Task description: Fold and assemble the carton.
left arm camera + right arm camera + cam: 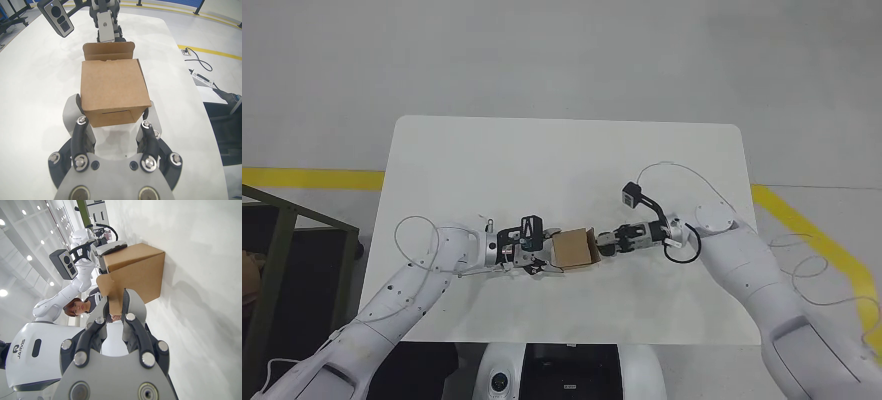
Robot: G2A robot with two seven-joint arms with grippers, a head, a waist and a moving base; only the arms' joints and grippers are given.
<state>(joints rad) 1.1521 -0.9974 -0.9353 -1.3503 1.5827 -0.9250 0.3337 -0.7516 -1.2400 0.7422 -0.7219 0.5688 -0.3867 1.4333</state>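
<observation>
Holding carton [113, 85]: left gripper [113, 106].

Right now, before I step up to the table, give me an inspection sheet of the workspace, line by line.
Surface: white table.
Job's things: brown carton on the table, body squared up, far flap open.
Clutter: nothing seen.
End effectors: left end effector shut on the carton's near end; right end effector slightly open at the far flap.
Cables: thin white cable looping above the table by the right arm; black cable on the floor.
Surroundings: yellow floor line; dark frame beside the table.
</observation>
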